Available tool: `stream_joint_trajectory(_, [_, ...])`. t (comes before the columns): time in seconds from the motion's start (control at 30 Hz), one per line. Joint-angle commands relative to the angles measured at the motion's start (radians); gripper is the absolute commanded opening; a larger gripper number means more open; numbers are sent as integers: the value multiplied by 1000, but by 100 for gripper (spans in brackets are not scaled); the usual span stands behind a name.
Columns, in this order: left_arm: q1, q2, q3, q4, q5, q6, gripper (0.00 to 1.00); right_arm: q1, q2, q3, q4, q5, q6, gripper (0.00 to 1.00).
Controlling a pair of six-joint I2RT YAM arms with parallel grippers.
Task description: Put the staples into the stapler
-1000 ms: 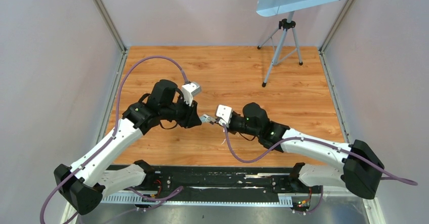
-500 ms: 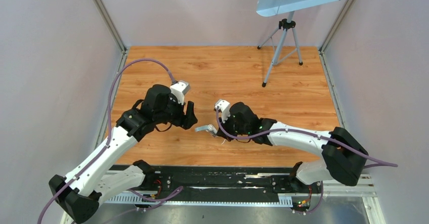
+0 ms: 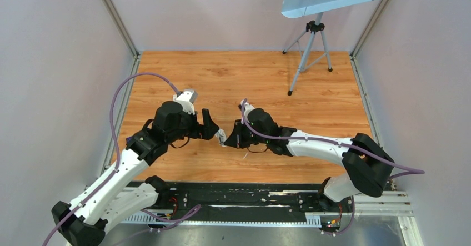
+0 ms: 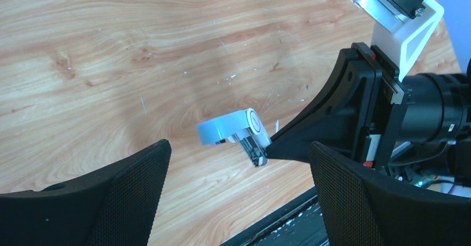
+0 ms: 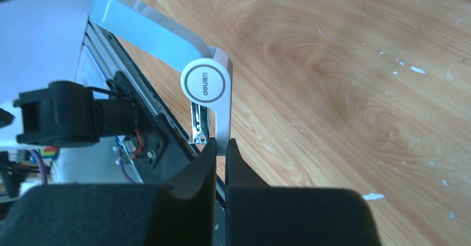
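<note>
The stapler (image 5: 205,85), pale blue-grey and white with a silvery channel, hangs above the wooden table. My right gripper (image 5: 221,143) is shut on the thin white end of it. In the top view the stapler (image 3: 221,136) sits between the two arms, with the right gripper (image 3: 228,137) just to its right. My left gripper (image 3: 211,125) stands wide open close beside it on the left. In the left wrist view the stapler (image 4: 230,130) shows beyond my spread fingers (image 4: 139,179), touching neither. I see no staples as a separate thing.
A tripod (image 3: 309,46) carrying a pale blue panel stands at the back right. A black rail (image 3: 250,193) runs along the near edge of the table (image 3: 333,107). Grey walls close in both sides. Small white flecks (image 4: 233,78) lie on the wood.
My left gripper has opened, let go of the stapler and drawn back a little. The right arm has swung and turned the stapler while still shut on it.
</note>
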Motion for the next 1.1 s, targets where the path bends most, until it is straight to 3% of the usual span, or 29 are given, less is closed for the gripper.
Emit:
stream_joint_trajectory(0.0, [4,16,-25,77,-41,-95,95,-9,25,-27,119,23,170,0])
stream_joint_trajectory(0.4, [4,127,-61,158,-98,-193,84,-8,0,-64,155,56,183,0])
stream_joint_trajectory(0.63, [5,122,-84,211,-112,-254,66,-8,-2,-75,161,54,181,0])
stream_joint_trajectory(0.9, [4,131,-128,234,-106,-300,63,-8,14,-72,179,47,184,0])
stream_joint_trajectory(1.07, [4,136,-139,261,-100,-315,53,-8,28,-69,190,29,187,0])
